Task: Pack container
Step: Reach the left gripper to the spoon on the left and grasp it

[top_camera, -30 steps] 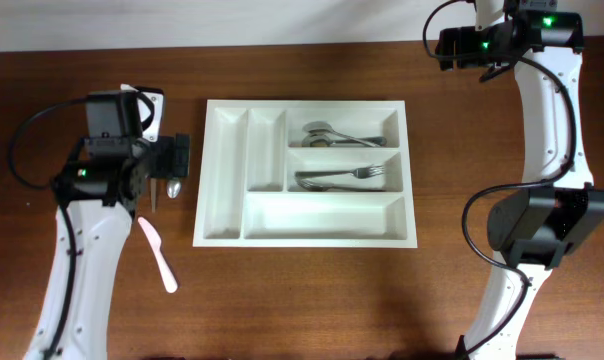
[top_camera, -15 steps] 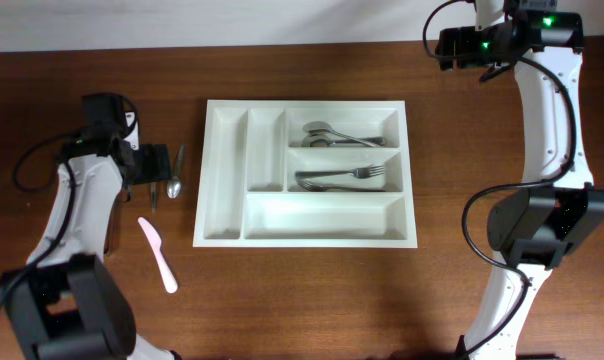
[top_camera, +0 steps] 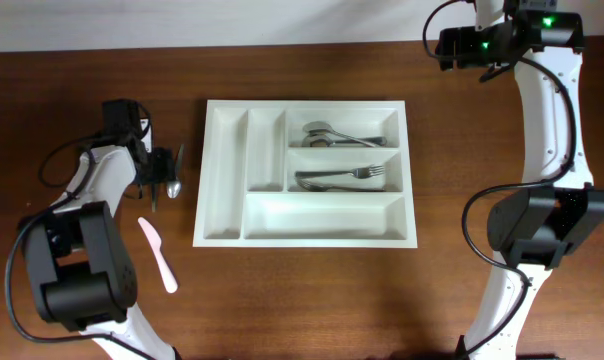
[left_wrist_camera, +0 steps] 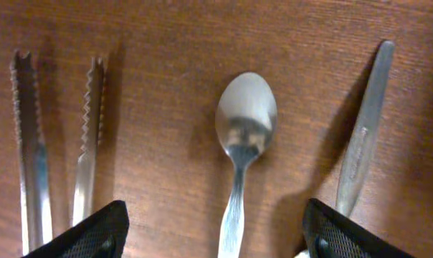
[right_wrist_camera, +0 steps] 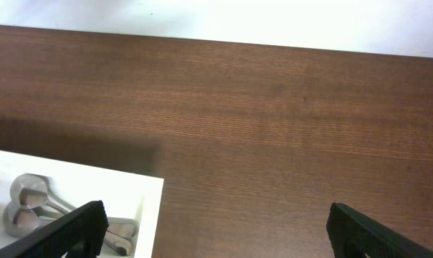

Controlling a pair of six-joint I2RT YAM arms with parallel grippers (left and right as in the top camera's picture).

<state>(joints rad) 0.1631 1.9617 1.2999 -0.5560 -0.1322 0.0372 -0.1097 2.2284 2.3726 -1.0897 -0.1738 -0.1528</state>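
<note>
Left end effector (left_wrist_camera: 215, 229) beside container (top_camera: 322, 216) with cutlery (top_camera: 342, 176)

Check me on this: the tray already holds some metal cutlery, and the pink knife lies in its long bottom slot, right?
No. The overhead view shows the pink knife on the table, left of the tray. The metal cutlery is indeed inside.
</note>
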